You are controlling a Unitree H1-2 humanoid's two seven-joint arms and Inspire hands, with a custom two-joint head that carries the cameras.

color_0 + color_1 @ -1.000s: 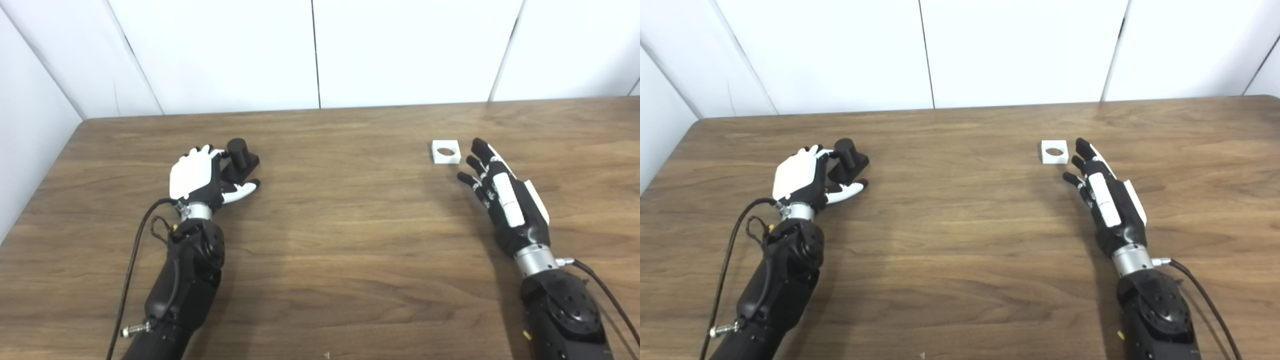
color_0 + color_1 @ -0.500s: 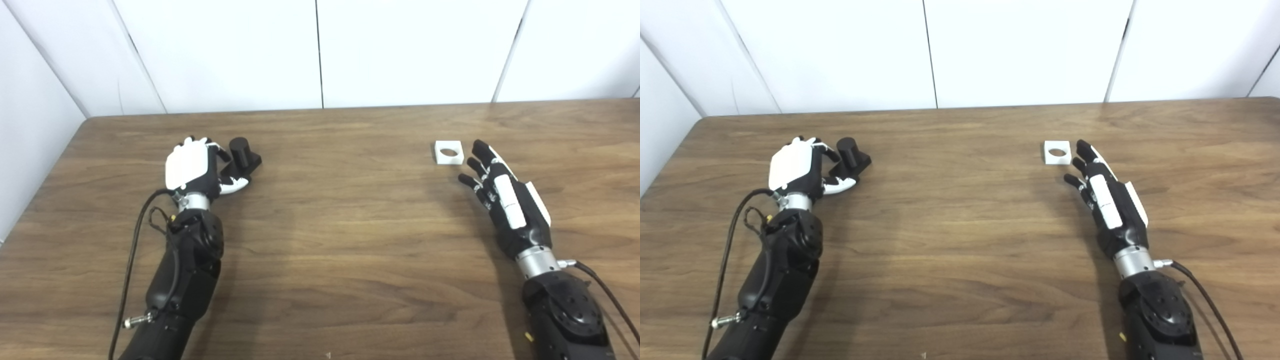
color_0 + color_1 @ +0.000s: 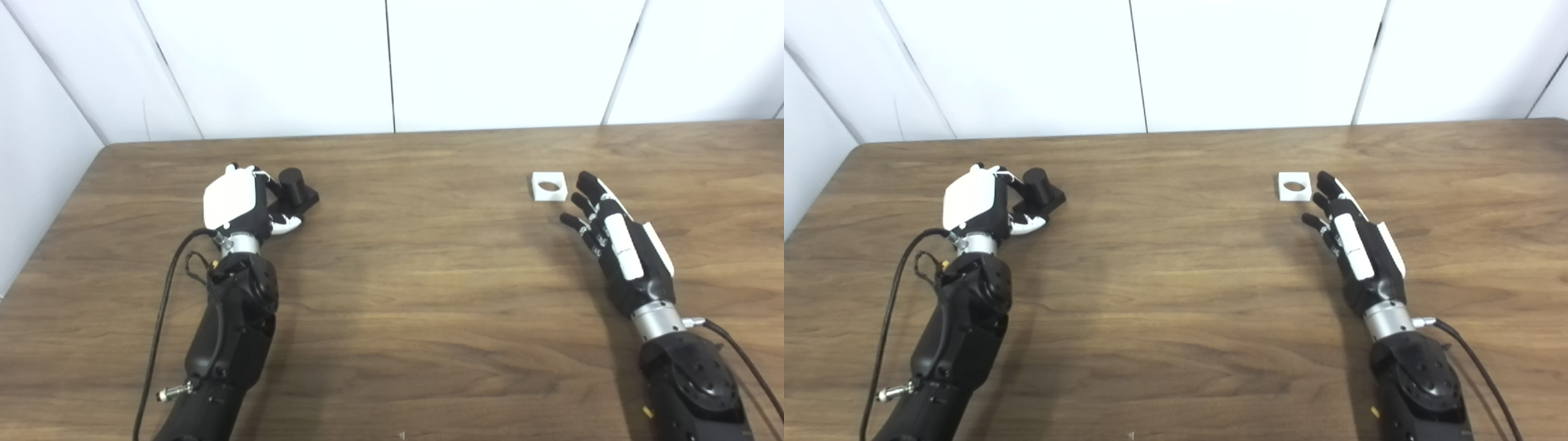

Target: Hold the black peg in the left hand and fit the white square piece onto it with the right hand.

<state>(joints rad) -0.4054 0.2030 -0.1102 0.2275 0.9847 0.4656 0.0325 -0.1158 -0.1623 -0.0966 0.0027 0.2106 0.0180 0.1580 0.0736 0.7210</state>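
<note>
Both views match, shifted sideways. Left of centre, the left hand (image 3: 236,202) curls its fingers against the black peg (image 3: 297,191); a firm grasp cannot be confirmed. The peg's cylinder stands upright on the table (image 3: 416,294). Right of centre, the right hand (image 3: 1350,239), fingers spread and holding nothing, hovers above the table beside the flat white square piece (image 3: 1294,186).

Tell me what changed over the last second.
The left hand closed in on the black peg, its thumb curling in against the base. The right hand stayed open beside the white square piece, which did not move.
</note>
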